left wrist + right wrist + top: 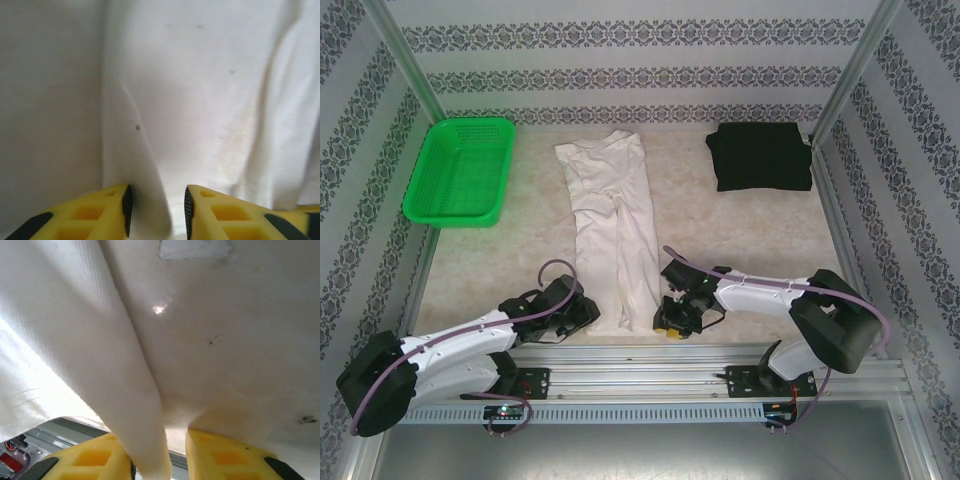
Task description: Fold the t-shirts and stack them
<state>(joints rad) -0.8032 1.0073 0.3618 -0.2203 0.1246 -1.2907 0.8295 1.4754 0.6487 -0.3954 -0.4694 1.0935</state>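
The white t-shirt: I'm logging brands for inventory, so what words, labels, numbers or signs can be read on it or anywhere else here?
No readable text in any view.
white t-shirt: a pale patch in the right wrist view, blank or too blurred to read.
black t-shirt: no print or label visible.
green basket: no marking visible.

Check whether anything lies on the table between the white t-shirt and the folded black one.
Nothing visible does. Bare table separates the white t-shirt from the black t-shirt at the far right. The green basket sits at the far left, off that path.
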